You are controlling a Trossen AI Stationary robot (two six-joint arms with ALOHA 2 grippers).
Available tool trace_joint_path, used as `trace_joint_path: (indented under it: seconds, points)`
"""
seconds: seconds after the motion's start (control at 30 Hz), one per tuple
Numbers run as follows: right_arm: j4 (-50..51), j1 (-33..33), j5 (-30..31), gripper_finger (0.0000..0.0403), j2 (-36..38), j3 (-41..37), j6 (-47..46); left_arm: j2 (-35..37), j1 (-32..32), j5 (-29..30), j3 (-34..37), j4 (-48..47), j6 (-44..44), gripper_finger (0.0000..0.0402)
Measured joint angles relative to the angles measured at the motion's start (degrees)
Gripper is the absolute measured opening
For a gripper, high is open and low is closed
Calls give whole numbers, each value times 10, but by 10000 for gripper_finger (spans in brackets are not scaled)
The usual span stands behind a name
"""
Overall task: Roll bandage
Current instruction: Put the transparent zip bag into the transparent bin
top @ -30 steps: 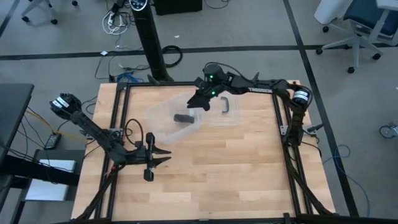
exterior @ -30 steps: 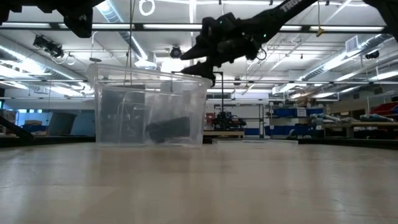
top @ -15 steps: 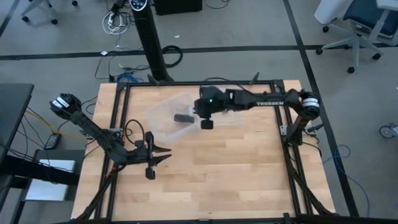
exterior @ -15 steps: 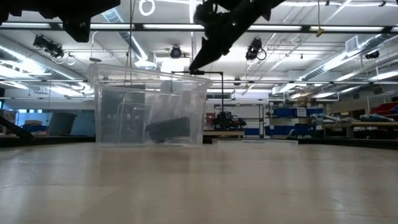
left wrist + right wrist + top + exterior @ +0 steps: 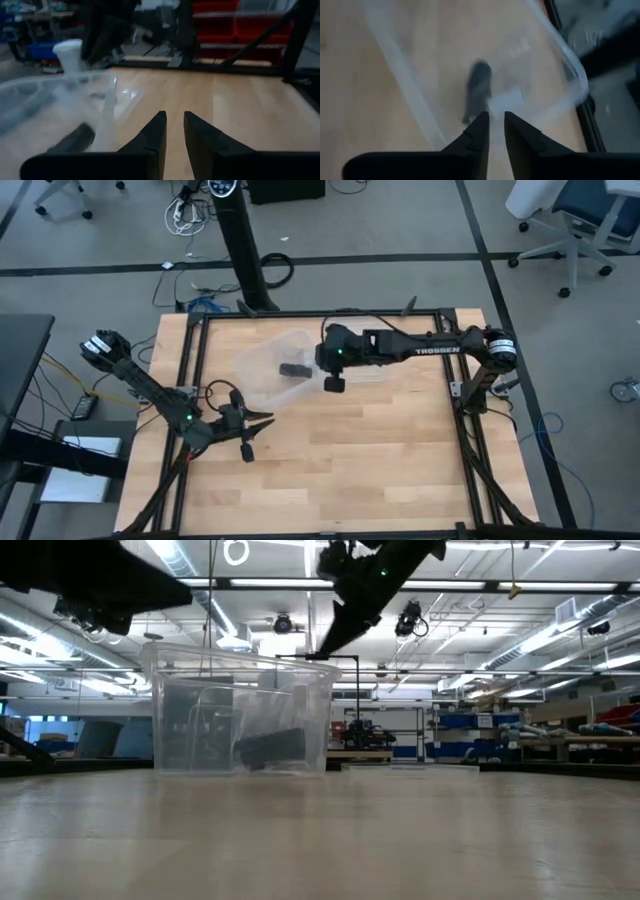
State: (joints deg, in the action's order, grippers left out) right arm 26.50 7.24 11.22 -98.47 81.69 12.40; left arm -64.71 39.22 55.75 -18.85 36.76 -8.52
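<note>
The bandage [image 5: 294,369] is a small black roll lying on the floor of a clear plastic box [image 5: 262,368] at the table's far middle. It also shows in the low view [image 5: 270,748] and the right wrist view [image 5: 479,87]. My right gripper [image 5: 317,363] hangs slanting down over the box's right rim [image 5: 325,662], above the roll. Its fingers [image 5: 495,116] are drawn together with nothing between them. Whether a fingertip touches the rim I cannot tell. My left gripper [image 5: 268,420] waits level near the table's left side, its fingers [image 5: 175,116] a little apart and closing, with nothing between them.
A clear lid [image 5: 372,373] lies on the table just right of the box, mostly under my right arm. Black frame rails [image 5: 190,380] run along the table's edges. Bare wood [image 5: 380,450] stretches over the near and right parts.
My right gripper has shifted slightly right and toward the near side, rolled and tipped downward, and nearly shut its fingers; it now hangs over the box's right rim. My left gripper has turned a little and moved a few centimetres, coming lower. The bandage roll and the box have stayed put.
</note>
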Motion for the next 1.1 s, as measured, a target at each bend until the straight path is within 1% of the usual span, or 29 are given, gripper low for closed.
trace_joint_path:
  seconds: [0.07, 0.17, 0.3, 0.4, 0.47, 0.63, 0.73, 0.8, 0.93, 1.1]
  points:
    - [30, 12, -9, 67, 3, 0, -20, 0, 0, 4, 0, -28, -25, 64]
    - [33, 31, -55, 80, 3, 0, -33, 0, 0, 7, 0, -44, -39, 53]
    - [-7, 63, -76, 91, 3, 0, -50, 0, 0, 17, 0, -39, -39, 38]
    - [-48, 88, -134, 101, 3, 0, -81, 2, 0, 18, 0, -35, -39, 28]
    - [-66, 92, -161, 109, 2, 0, -85, 2, -1, 17, 0, -35, -37, 23]
    - [-85, 89, -165, 130, -6, 0, -79, 3, -2, 12, 0, -37, -37, 19]
    - [-83, 91, -166, 143, -19, 0, -79, 3, -2, -18, 0, -37, -37, 19]
    - [-82, 89, -160, 150, -31, 2, -77, 3, -2, -27, 0, -38, -38, 19]
    - [-46, 86, -136, 159, -59, 46, -67, 3, -9, -25, 0, -48, -40, 19]
    - [39, 82, -127, 156, -120, 124, -49, 3, -21, -37, 0, -55, -41, 19]
